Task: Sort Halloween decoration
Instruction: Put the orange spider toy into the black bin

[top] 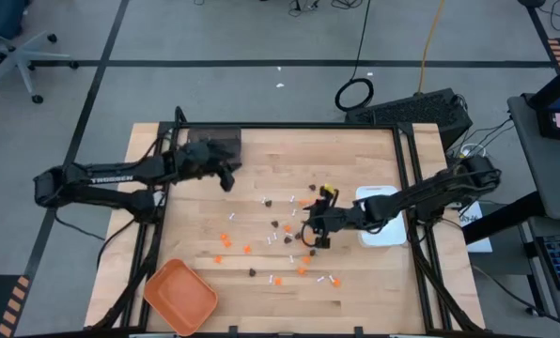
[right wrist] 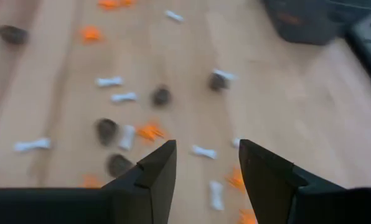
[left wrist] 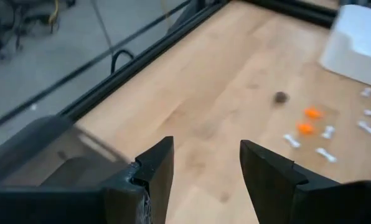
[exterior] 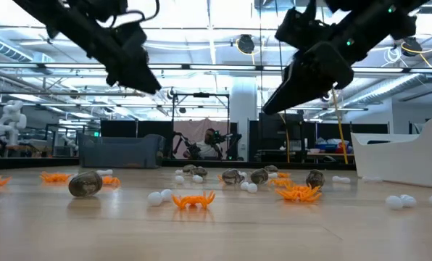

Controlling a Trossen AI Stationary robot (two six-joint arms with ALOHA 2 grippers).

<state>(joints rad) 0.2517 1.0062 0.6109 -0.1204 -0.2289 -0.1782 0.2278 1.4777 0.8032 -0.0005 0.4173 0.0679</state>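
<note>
In the right wrist view the scattered Halloween decoration point(right wrist: 126, 106) is smeared by motion blur, so single pieces lose their shape. A dark bin point(right wrist: 316, 22) is cut off by that picture's edge, as is the white dish point(left wrist: 360, 43) in the left wrist view.

A light wooden worktop point(top: 355, 150) carries an orange tray point(top: 179, 295) at its near-left corner, a white dish point(top: 385, 230) by the right edge, a dark bin point(top: 214, 145) at the far-left, and Halloween decoration pieces point(top: 280, 246) scattered mid-worktop
</note>
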